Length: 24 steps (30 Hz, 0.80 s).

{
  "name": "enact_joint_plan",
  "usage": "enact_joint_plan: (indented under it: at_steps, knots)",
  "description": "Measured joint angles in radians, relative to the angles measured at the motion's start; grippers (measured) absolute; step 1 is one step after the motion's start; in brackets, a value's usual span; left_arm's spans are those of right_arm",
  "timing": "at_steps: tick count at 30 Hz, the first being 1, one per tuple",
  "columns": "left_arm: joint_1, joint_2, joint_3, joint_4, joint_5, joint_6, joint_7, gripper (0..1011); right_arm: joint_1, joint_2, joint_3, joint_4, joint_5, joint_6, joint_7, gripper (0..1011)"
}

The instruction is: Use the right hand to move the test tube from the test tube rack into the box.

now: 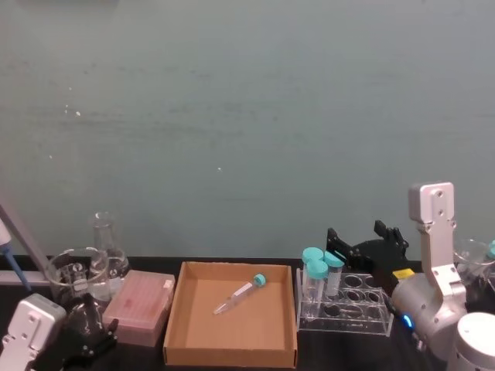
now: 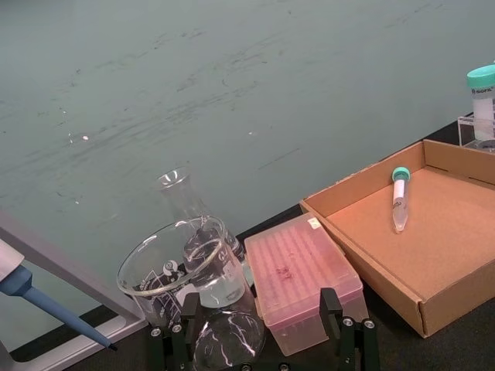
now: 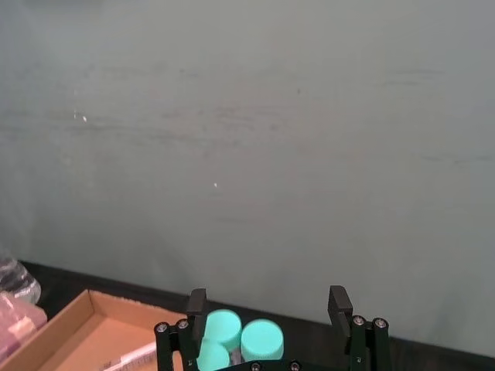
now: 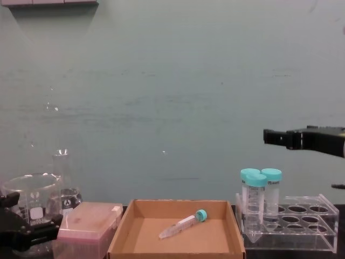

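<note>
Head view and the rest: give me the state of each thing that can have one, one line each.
test tube: capped, lying flat inside the box, released.
box: open-topped, holding just that tube.
test tube rack: upright, three larger capped tubes standing at its left end.
right gripper: open, raised above the rack.
left gripper: open, low by the beaker.
pink box: closed.
</note>
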Motion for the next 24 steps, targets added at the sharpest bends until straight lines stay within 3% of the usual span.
enact_joint_plan:
  at_steps: [6,24]
  knots:
    - [0.0,0.0,0.0,0.0,0.0,0.0,0.0,1000,-0.017,-0.005,0.0,-0.009,-0.018,0.023,0.0,1003]
    - [0.0,0.0,0.0,0.0,0.0,0.0,0.0,1000,-0.015,-0.003,-0.001,-0.009,-0.015,0.017,0.0,1003]
